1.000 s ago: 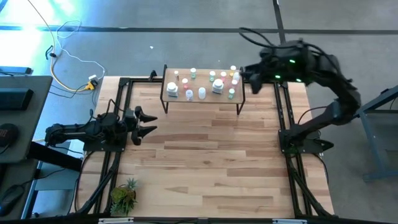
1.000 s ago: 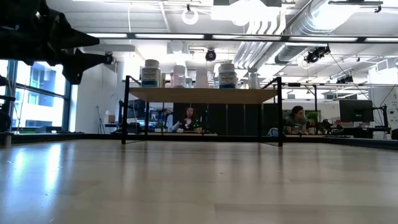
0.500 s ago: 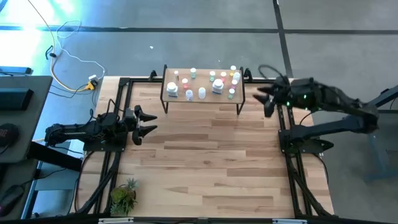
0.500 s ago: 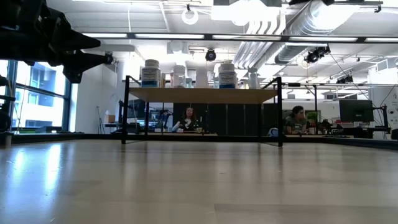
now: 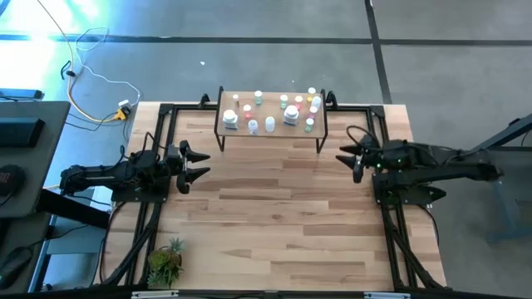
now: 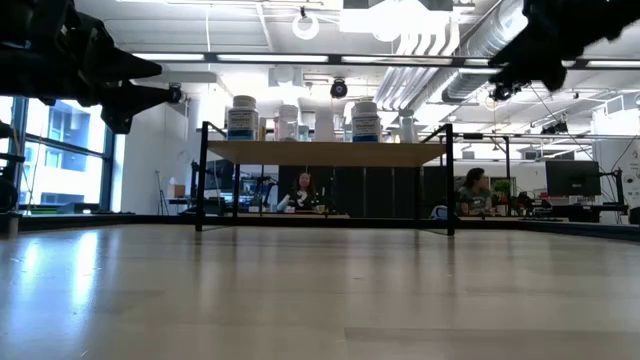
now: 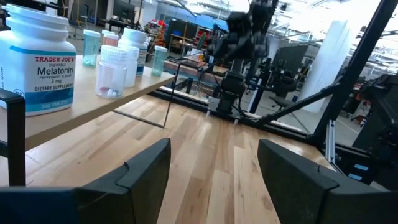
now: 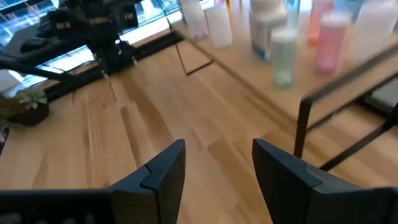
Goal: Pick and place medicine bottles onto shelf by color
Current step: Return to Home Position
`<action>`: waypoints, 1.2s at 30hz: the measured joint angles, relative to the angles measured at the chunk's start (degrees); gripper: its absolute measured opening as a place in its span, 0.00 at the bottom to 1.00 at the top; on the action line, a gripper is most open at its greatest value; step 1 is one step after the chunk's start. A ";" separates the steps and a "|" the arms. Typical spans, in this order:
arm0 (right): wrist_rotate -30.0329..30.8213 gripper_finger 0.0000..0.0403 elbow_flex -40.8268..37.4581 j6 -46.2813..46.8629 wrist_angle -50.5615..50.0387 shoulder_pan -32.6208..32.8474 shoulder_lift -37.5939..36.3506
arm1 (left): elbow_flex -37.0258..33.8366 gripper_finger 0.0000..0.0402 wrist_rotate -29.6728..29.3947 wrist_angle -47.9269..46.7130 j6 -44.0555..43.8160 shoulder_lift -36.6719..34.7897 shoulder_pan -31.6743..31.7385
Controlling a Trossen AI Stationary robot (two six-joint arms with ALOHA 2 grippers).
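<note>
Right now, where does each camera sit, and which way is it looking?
High view: above the table, facing straight down; shows both arms, left gripper and right gripper open, and the shelf.
Low view: at tabletop height, facing level across to the shelf; both arms enter from above.
Left wrist view: on the left arm, looking past its fingers toward the right arm.
Right wrist view: on the right arm, looking past its fingers toward the left arm.
Shared: both wrist views catch the shelf's medicine bottles.
</note>
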 joint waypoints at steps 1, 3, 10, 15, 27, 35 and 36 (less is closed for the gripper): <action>-0.02 0.44 -2.23 0.63 1.12 0.44 -1.36 | 0.00 0.58 0.00 0.00 0.00 0.00 0.00; -0.11 0.44 -6.63 1.42 4.44 1.25 -3.97 | 0.00 0.58 0.00 0.00 0.00 0.00 0.00; -4.86 0.44 -15.33 1.70 12.97 2.58 -10.89 | 0.00 0.58 0.01 0.00 0.00 0.00 0.00; -4.90 0.44 -19.30 1.77 16.32 2.89 -14.50 | 0.00 0.58 0.02 0.00 0.00 0.00 0.00; -4.87 0.44 -26.97 4.17 18.82 2.87 -24.69 | 0.02 0.58 0.02 0.00 0.00 0.00 0.00; 4.24 0.44 -27.66 3.96 19.22 2.65 -25.67 | 0.02 0.58 0.04 -0.02 0.00 0.00 0.00; 5.08 0.44 -27.66 4.05 19.22 2.65 -25.43 | 0.03 0.58 0.07 -0.02 0.00 0.00 0.00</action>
